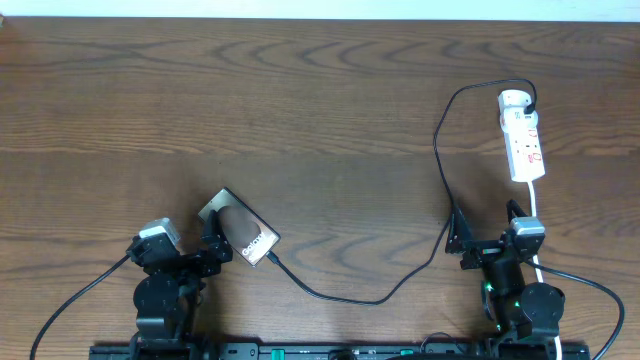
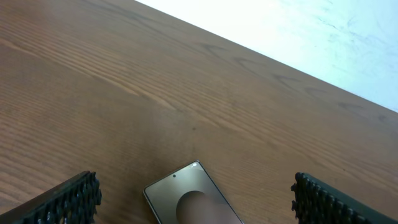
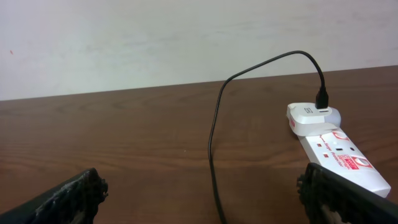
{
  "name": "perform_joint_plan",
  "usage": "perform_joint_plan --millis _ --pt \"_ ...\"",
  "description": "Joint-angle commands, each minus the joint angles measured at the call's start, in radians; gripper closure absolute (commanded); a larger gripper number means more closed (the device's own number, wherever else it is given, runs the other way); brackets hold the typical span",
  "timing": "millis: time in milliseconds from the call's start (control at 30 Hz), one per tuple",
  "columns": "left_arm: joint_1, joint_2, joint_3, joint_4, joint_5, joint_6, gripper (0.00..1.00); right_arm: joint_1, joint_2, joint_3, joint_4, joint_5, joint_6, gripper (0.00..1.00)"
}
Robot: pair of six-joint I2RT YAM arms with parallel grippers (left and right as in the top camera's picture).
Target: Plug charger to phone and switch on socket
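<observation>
Flat bronze phone is laid on grained wooden table before the left gripper, held wide — as is the right gripper; thin black charger is looped into the white oblong socket.

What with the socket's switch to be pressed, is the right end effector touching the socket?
Apart. The overhead view shows a plain gap between the right end effector, its jaws open, and the near end of the socket.
</observation>
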State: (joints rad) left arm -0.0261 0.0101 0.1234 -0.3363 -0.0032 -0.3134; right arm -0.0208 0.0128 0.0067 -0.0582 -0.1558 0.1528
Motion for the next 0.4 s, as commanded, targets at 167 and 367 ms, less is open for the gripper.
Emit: perform_joint_plan --millis 167,367 --pt "0.006 -0.006 -0.015 -0.026 -0.009 0.014 0.02 0.008 -0.007 -0.001 -0.006 0.011 0.004 0.01" --pt "0.006 -0.006 -0.015 -0.026 -0.009 0.013 0.03 0.008 -0.007 -0.001 -0.006 0.012 0.004 0.01"
